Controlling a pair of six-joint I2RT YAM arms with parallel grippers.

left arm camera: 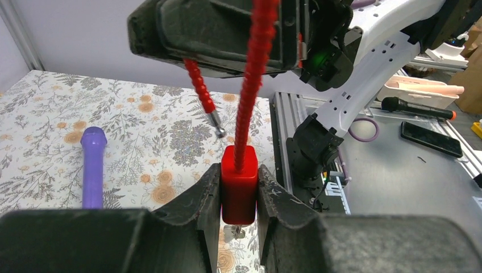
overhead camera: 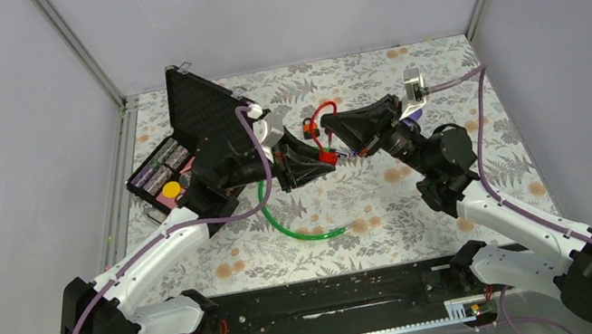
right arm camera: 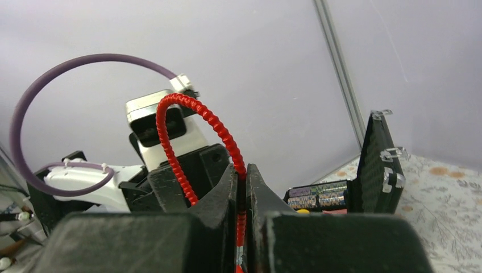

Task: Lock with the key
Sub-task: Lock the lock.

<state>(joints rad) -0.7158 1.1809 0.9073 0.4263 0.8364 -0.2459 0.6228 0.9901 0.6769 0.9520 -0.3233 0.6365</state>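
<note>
Left gripper (left arm camera: pixel 239 190) is clamping red rectangular lock body (left arm camera: pixel 239 170); right gripper (right arm camera: pixel 241 187) is pinching red ribbed cable (right arm camera: pixel 213 121). Steel cable tip (left arm camera: pixel 218 132), at 11 o'clock, needs squaring.

The right gripper (right arm camera: pixel 241 177) has its fingers (right arm camera: pixel 223 190) pressed tight on a red cable (right arm camera: pixel 196 109), which rises from between them, arches over to the left of the view and drops behind them. Beyond stands the left arm (right arm camera: pixel 85 177) with a purple cord (right arm camera: pixel 57 79) looping above it. On the right an open black case (right arm camera: pixel 375 165) stands on the floral table (right arm camera: pixel 449 227).
</note>
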